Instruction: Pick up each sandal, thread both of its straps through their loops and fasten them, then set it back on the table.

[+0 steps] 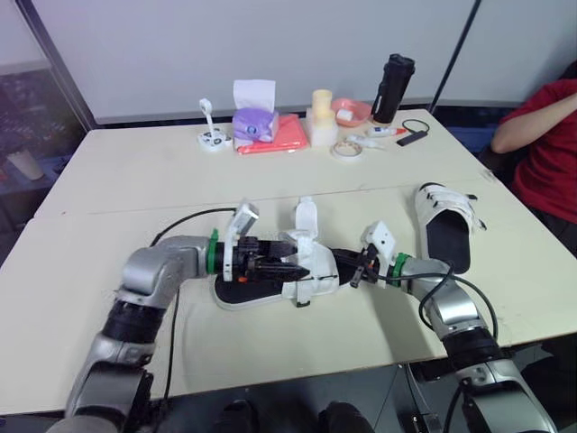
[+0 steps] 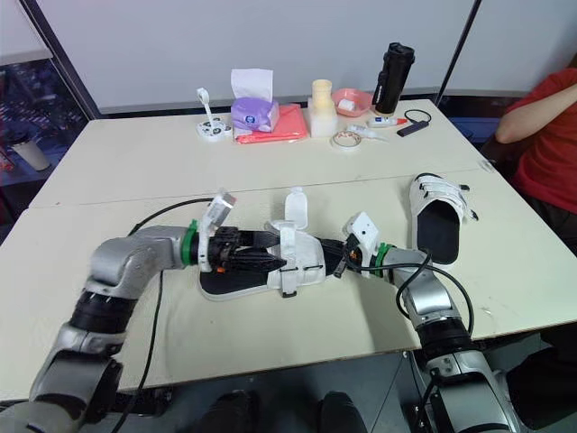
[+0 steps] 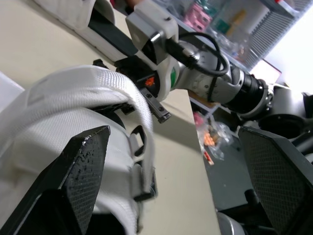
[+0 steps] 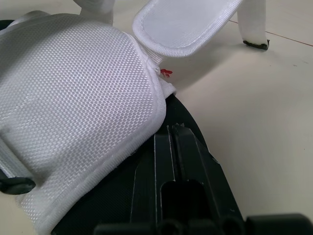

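Nearby, second sandal (image 1: 446, 227); left hand (image 1: 290, 268) spread around a strap (image 3: 98, 83), right hand (image 1: 359, 271) pressed together.

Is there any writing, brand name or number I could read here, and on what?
No text is readable.
Purple tissue box and black bottle: no legible print.
Red mark on the near sandal: too small to read.

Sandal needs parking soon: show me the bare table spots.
Bare: the wide strip of beige table between the purple tissue box and the white-strapped black sandal at centre; also the near-left corner. Crowded: the far edge, and right, by the second sandal.
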